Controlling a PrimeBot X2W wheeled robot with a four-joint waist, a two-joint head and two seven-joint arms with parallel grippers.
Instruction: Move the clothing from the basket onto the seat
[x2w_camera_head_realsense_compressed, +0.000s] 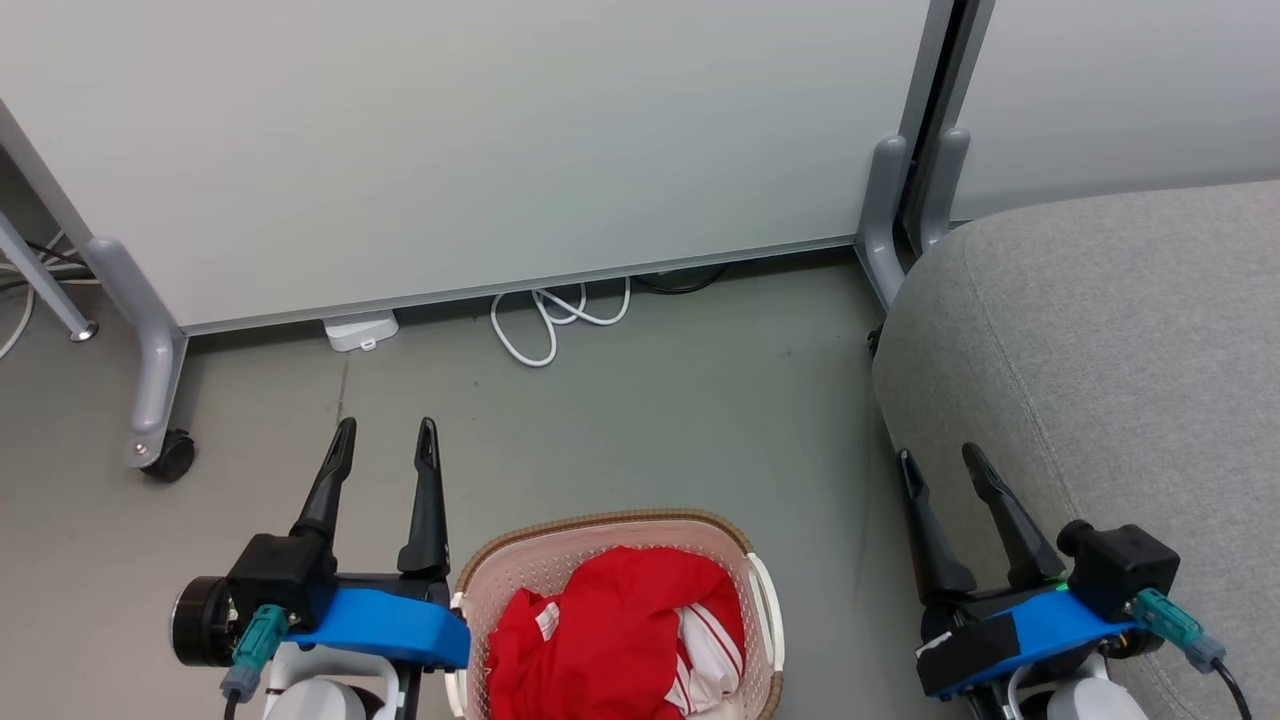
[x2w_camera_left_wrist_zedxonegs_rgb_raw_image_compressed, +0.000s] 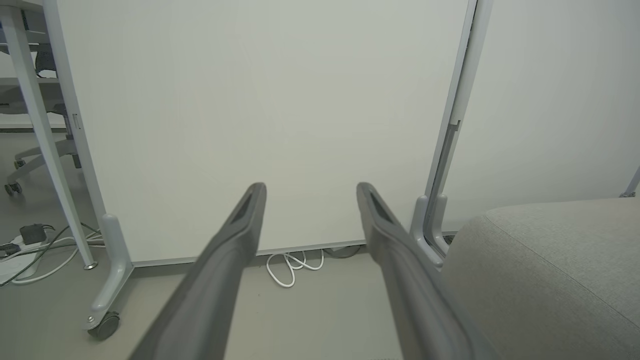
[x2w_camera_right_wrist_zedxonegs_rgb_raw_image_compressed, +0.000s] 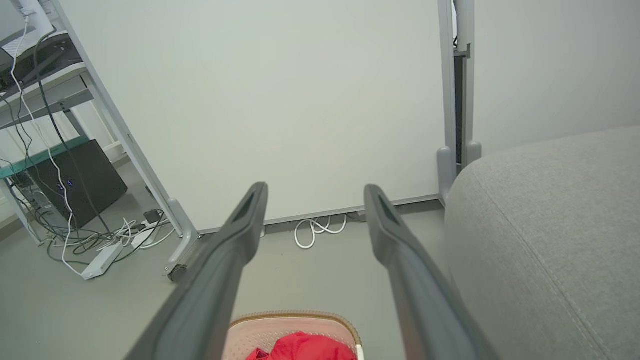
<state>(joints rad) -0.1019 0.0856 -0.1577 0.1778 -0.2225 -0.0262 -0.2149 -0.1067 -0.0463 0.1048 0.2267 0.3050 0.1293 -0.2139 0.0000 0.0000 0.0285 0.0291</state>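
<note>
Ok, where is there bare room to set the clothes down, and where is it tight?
The seat is bare fabric across its top, bordered by the partition behind and the right gripper by its left edge. Bare floor lies between the basket, the white cable and the seat. Tight: the basket, heaped with the clothing, left gripper beside its rim.

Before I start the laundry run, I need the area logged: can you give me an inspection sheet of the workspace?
Surface: grey floor, basket standing on it.
Job's things: red and white clothing heaped in the basket; grey seat to its right, no clothing on the visible part.
Clutter: small white box at the panel's foot.
Grippers: left gripper and right gripper open, holding nothing.
Cables: looped white cable under the panel; tangle with a power strip.
Surroundings: wheeled partition panel, black computer case.
</note>
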